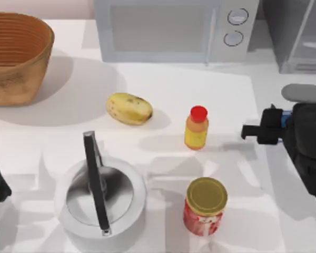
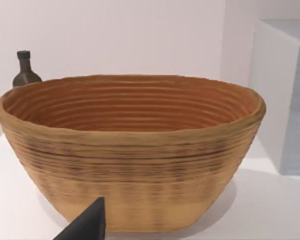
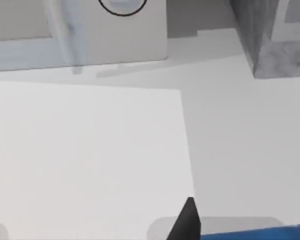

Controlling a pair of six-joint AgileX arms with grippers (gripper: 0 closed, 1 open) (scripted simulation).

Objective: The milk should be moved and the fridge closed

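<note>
Right of yellow bottle | right jaws | microwave behind

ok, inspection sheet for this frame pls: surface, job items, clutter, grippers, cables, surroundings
Surface: white table.
Job's things: fridge back right, door state unclear; milk probably the blue edge at the right gripper.
Clutter: basket, microwave, potato, yellow bottle, red jar, pot.
Grippers: right gripper over table's right side; left gripper parked left, facing basket.
Cables: nothing seen.
Surroundings: pale wall; dark bottle behind basket.
</note>
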